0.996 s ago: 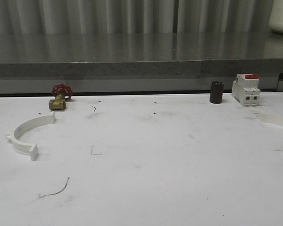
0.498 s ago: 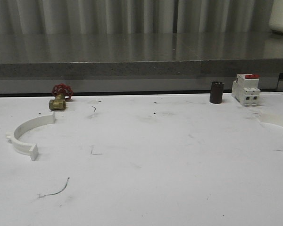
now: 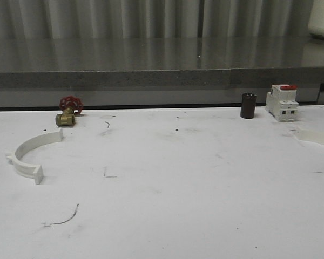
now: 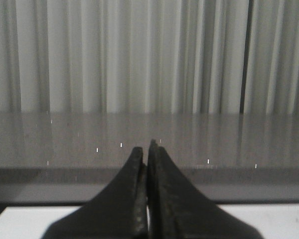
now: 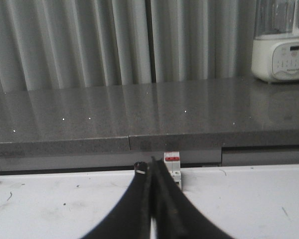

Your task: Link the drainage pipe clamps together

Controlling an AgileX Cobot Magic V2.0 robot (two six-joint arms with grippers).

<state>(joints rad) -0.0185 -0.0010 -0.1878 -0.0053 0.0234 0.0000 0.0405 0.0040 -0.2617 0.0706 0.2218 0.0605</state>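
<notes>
Two clamps, no pincer near.

Left gripper closed, right gripper closed, both empty

clamp half at table's left, valve behind it
</notes>
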